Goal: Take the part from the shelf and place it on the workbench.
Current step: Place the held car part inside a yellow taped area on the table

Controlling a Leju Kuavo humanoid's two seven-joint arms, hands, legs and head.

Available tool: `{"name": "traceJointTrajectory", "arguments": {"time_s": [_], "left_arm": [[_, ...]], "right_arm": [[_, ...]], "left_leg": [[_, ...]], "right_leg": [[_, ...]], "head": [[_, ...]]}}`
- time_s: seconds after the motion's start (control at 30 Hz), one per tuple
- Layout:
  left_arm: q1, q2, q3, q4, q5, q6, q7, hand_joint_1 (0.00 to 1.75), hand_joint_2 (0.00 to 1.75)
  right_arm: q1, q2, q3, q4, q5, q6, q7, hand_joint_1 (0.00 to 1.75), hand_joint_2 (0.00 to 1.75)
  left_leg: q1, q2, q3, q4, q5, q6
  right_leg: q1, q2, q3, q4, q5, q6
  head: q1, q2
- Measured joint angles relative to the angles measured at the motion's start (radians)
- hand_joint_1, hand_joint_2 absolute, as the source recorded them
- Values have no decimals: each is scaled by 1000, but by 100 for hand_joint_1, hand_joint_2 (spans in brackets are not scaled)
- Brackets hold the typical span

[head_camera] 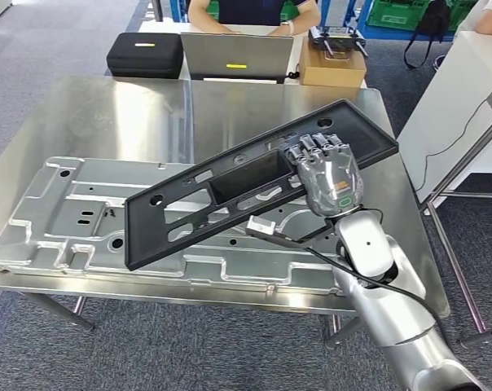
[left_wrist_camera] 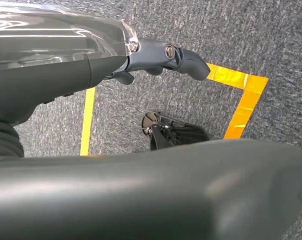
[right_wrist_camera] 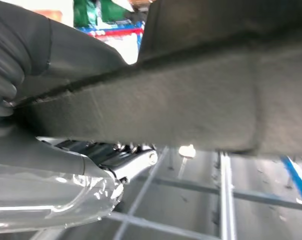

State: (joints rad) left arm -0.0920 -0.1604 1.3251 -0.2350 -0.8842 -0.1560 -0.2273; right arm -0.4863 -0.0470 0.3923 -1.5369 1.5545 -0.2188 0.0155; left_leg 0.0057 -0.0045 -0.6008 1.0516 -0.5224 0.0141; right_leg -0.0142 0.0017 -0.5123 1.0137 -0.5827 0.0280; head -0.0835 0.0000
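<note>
The right hand (head_camera: 327, 175) grips a long black panel (head_camera: 188, 216), fingers curled over its far edge near the right-hand end, and holds it tilted above the counter (head_camera: 108, 114), the left end lower and nearer the robot, the right end raised and farther away. The panel is a flat, matte black plastic piece, long and narrow, with a deep rectangular recess near its middle, several elongated cut-outs along its length and small round holes toward the ends. In the right wrist view its underside (right_wrist_camera: 172, 100) shows as a dark, slightly rough surface with a raised ridge running along it, pressed against the hand.

Below the panel a large stamped sheet-metal plate (head_camera: 65, 220) lies flat on the shiny steel counter, ribbed and pierced with holes and slots. Whether the panel's lower left end touches the plate cannot be told.

The left hand (left_wrist_camera: 161, 55) hangs over grey carpet marked with yellow tape (left_wrist_camera: 240, 95); its visible fingers are extended and hold nothing.

Beyond the counter a person sits at an open laptop (head_camera: 236, 55), with a black case (head_camera: 144, 54) to one side and a cardboard box (head_camera: 332, 65) to the other.
</note>
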Motion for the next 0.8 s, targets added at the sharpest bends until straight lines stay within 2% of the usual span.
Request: {"name": "traceJointTrajectory", "arguments": {"time_s": [0.17,0.3,0.43,0.63,0.8], "left_arm": [[-1,-1,0,0,-5,1,-1,0,175],[-3,-1,0,0,-17,-6,-5,0,175],[-6,-1,0,0,-24,-10,-6,0,175],[-6,-1,0,0,-28,-12,-7,0,175],[-6,0,0,0,-35,-13,-4,0,175]], "right_arm": [[-9,13,131,10,15,40,83,175,175],[-45,68,186,95,14,79,100,175,175],[-97,123,191,203,4,97,103,175,175],[-131,164,187,296,1,106,109,175,175],[-193,192,113,425,-19,122,169,175,175]], "left_leg": [[0,0,0,0,0,0],[0,0,0,0,0,0],[0,0,0,0,0,0],[0,0,0,0,0,0],[0,0,0,0,0,0]], "right_leg": [[0,0,0,0,0,0],[0,0,0,0,0,0],[0,0,0,0,0,0],[0,0,0,0,0,0],[0,0,0,0,0,0]], "head": [[0,0],[0,0],[0,0],[0,0],[0,0]]}}
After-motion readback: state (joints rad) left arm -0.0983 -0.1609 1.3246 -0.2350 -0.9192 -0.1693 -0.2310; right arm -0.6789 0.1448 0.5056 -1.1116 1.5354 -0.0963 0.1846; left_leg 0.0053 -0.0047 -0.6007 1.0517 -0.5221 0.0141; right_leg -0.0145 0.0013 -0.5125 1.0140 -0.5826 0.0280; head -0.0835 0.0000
